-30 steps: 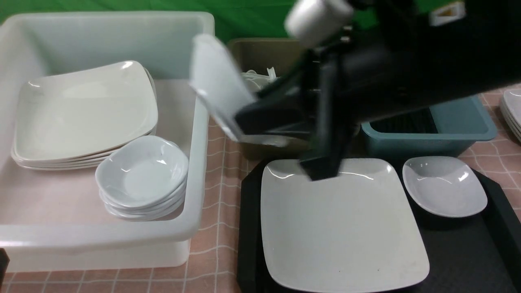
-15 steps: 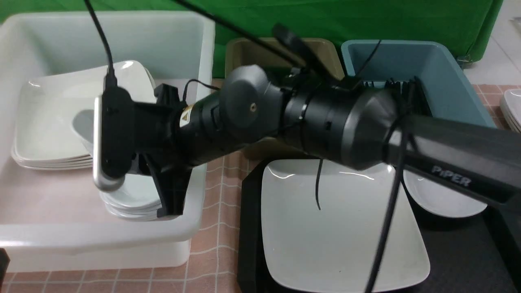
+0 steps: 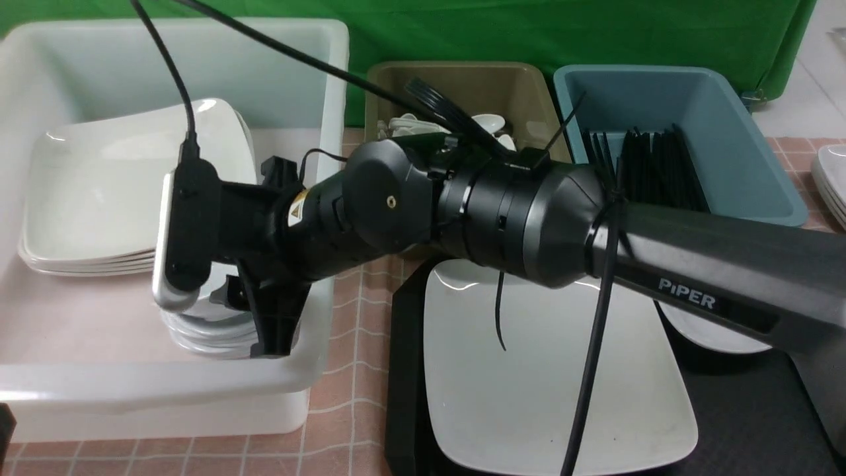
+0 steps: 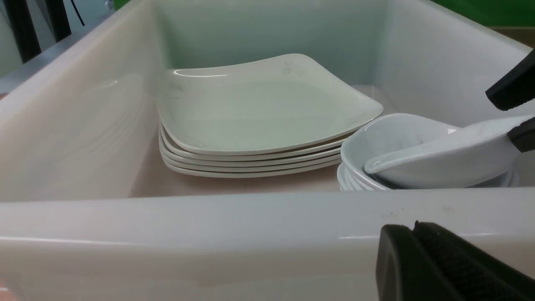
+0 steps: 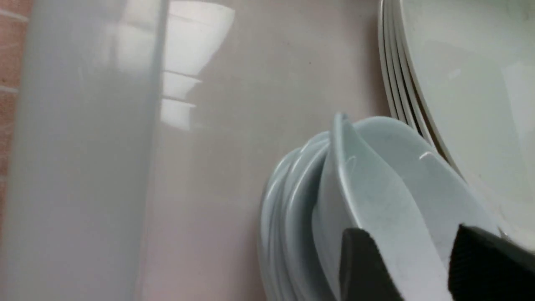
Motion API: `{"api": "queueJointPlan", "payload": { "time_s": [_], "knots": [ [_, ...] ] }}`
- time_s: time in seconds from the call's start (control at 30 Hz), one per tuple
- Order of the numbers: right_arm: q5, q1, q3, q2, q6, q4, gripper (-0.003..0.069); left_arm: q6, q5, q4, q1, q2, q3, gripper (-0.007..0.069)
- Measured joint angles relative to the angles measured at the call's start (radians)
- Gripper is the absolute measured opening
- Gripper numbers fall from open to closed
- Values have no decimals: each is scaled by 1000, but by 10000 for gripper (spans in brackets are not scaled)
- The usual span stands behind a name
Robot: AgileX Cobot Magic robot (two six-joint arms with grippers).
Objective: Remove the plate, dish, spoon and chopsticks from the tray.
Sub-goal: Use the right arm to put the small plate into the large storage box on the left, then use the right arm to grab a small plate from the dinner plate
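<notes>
My right gripper (image 3: 248,311) reaches across into the white tub (image 3: 324,218). It is opening around the rim of a small white dish (image 5: 368,188), also seen from the left wrist (image 4: 439,154). The dish is tilted, its far edge resting in the stack of small dishes (image 3: 205,340). The large square plate (image 3: 555,396) lies on the black tray (image 3: 403,370), with another small dish (image 3: 710,330) beside it, partly hidden by my arm. My left gripper (image 4: 416,228) is shut and empty, just outside the tub's front wall.
A stack of large plates (image 3: 119,185) fills the tub's back left. An olive tub (image 3: 489,92) holds white spoons and a blue tub (image 3: 727,119) holds black chopsticks, both behind the tray. More plates (image 3: 834,178) sit at the far right edge.
My right arm has swung left from above the tray to the white tub with the small dish. In the last half second it lowered the dish onto the stack.
</notes>
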Motion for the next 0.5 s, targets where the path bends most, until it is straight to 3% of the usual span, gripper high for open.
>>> {"api": "queueJointPlan", "payload": {
  "time_s": [0.17,0.37,0.47,0.5],
  "knots": [
    [47,0,0,-70,92,-9,379,0,0,0,0,0,0,18],
    [261,0,0,-252,260,-17,377,0,0,0,0,0,0,18],
    [462,0,0,-367,419,-105,278,0,0,0,0,0,0,18],
    [474,0,0,-374,419,-114,278,0,0,0,0,0,0,18]
  ]
}}
